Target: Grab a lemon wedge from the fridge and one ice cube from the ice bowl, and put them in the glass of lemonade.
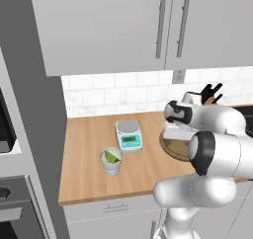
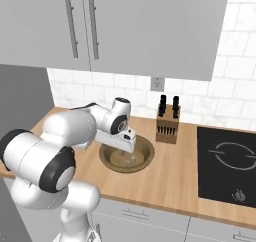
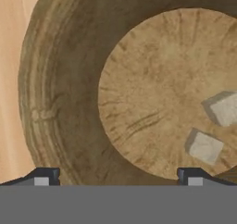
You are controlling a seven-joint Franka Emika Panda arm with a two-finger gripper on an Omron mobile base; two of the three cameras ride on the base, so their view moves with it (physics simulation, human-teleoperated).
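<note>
Spread wide over the ice bowl [image 3: 60,102], end effector [image 3: 118,176] risks straddling both ice cubes [image 3: 206,146], which lie off toward one fingertip.

— See that small pale translucent tumbler of lemonade [image 1: 111,162]? It stands upright at centre-left of the left base view, with a yellow-green lemon wedge [image 1: 111,157] resting inside it.

— Yes. And the wide, shallow, brownish glassy ice bowl [image 2: 144,157]?

— Mid-frame in the right base view, flat on the wood. In the hand view its ridged wall [image 3: 60,93] fills the left, and two pale ice cubes [image 3: 205,147] lie apart at lower right.
</note>
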